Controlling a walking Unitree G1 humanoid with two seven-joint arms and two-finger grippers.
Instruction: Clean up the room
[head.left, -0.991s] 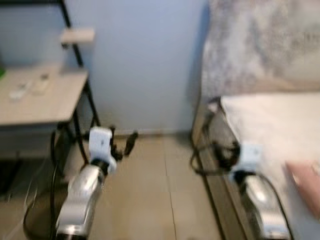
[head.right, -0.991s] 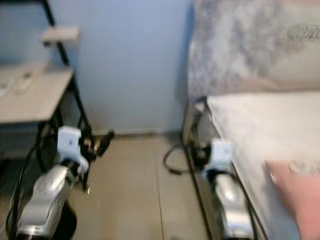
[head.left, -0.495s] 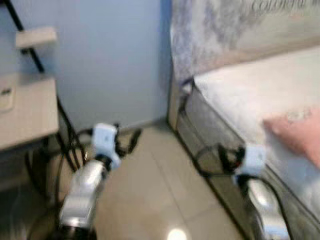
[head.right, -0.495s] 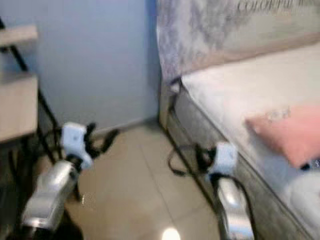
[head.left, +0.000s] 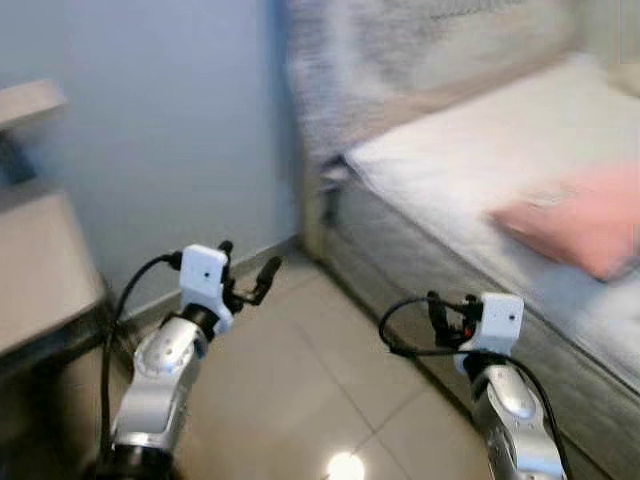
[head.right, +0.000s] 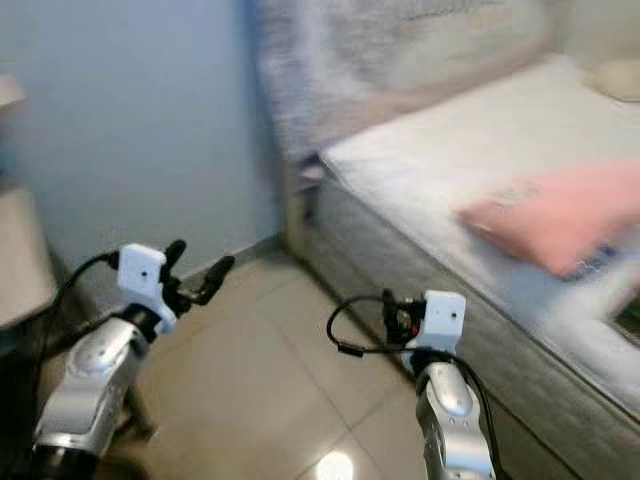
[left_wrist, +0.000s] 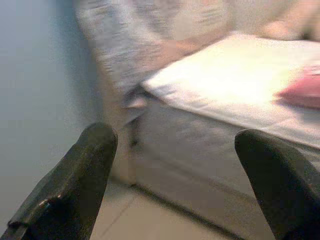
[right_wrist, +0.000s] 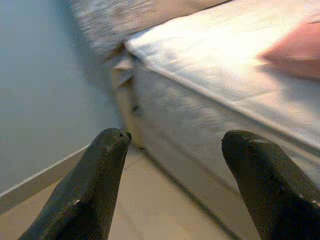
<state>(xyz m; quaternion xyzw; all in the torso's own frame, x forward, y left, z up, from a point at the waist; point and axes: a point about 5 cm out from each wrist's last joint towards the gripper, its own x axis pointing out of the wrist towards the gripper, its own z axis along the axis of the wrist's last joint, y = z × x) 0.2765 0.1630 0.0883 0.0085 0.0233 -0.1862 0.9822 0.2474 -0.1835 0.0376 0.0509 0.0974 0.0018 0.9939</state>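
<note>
View has swung from desk to bed (head.left: 470, 180); both grippers, left gripper (left_wrist: 172, 165) and right gripper (right_wrist: 175, 165), spread and empty, pink pillow (head.left: 575, 220) apparently untouched, cleanup likely barely started.

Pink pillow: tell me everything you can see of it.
The pink pillow is a soft pink cushion with a faint pale marking, blurred in every view, so no seams can be made out. It lies flat on the pale bed, on top of the sheet near the side edge. Something dark and striped peeks out beneath it in the right eye view. Nothing else touches it.

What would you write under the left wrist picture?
Open left gripper faces a bed with a pink pillow.
</note>
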